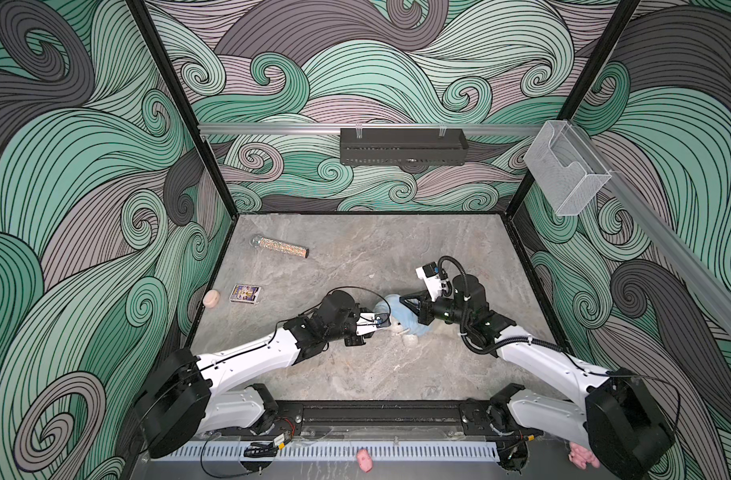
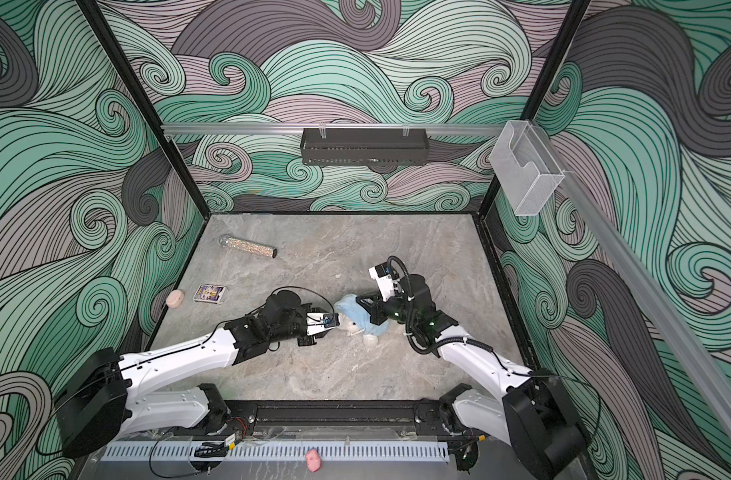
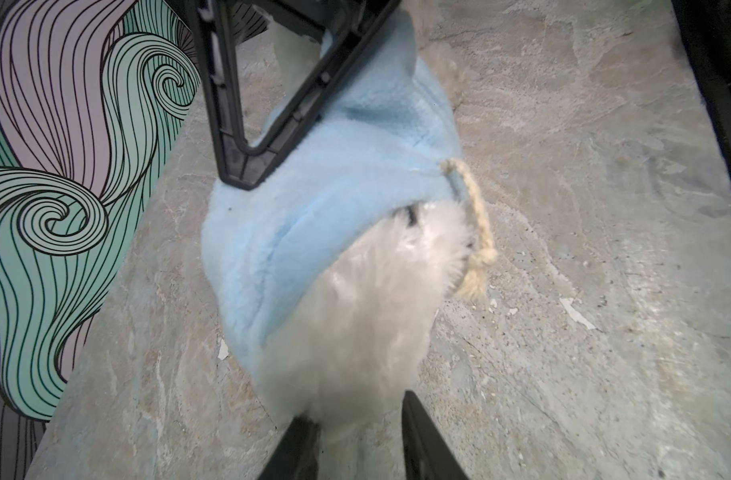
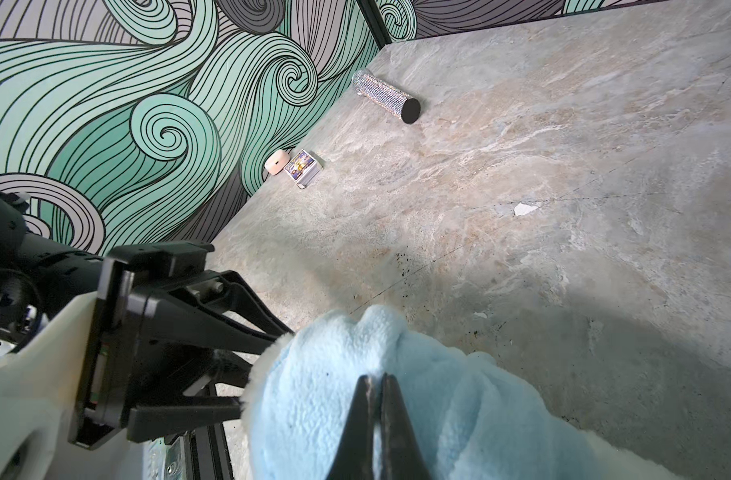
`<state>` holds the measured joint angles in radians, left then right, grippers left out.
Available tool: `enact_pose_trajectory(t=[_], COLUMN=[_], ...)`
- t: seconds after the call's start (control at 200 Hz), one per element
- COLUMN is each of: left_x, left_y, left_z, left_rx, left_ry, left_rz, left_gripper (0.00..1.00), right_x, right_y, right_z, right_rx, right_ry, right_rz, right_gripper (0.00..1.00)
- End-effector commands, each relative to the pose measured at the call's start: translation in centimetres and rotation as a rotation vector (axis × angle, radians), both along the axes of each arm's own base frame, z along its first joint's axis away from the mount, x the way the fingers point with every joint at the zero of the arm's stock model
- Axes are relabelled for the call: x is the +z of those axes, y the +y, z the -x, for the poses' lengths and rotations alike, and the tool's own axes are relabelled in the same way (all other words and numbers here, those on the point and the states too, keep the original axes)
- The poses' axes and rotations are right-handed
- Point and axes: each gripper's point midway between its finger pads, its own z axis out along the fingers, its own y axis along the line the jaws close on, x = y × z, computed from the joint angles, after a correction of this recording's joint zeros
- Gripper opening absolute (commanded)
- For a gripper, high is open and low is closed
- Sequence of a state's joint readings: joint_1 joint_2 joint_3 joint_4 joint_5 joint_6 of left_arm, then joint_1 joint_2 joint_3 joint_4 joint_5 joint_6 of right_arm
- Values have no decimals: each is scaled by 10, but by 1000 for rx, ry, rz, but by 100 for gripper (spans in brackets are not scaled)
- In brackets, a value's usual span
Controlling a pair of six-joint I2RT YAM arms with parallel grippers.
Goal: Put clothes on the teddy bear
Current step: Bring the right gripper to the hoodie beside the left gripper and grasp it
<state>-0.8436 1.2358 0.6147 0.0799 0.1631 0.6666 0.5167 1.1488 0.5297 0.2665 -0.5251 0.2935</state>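
Right fingers (image 4: 361, 415) pressed together on hoodie (image 4: 314, 395), left fingers (image 3: 426, 440) spread astride teddy bear (image 3: 355, 332), glitter tube (image 4: 386, 96) apart.

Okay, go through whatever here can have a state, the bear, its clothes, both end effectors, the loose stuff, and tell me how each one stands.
teddy bear: held up by the right end effector, hood over its head.
blue hoodie: on the bear, hood up.
drawstring: hanging loose, knotted at the end.
left end effector: open, fingers either side of the bear's fur.
right end effector: shut on the blue hoodie.
glitter microphone: lying on its side.
card deck: flat, face up.
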Motion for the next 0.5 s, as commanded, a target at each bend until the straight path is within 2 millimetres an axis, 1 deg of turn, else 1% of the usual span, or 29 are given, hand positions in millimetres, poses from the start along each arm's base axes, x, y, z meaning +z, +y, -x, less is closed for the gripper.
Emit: enact_pose_trajectory(t=[0.0,0.09,0.25,0.325,0.365,0.375,0.385,0.495], left_x=[17,17,23,23,29,21,19,21], left_y=[-16,-24,-35,-41,-44,-45,-46,-55], left_z=[-11,-16,-31,-36,-37,-38,-39,-47], left_rx=[-4,-2,50,65,68,72,75,100], left_ry=[3,7,19,34,33,49,53,76], left_rz=[64,88,152,172,195,184,185,249], left_gripper=[35,37,43,43,44,44,44,44], right_x=[10,10,4,4,5,5,5,8], right_y=[1,3,4,5,5,5,5,8], right_z=[-3,-3,-2,-3,-3,-3,-3,-4], right_rx=[-9,-8,-13,-19,-24,-25,-26,-32], right_ry=[-27,-16,6,12,16,16,17,26], right_rz=[-43,-65,-87,-101,-113,-118,-122,-163], right_gripper=[0,0,0,0,0,0,0,0])
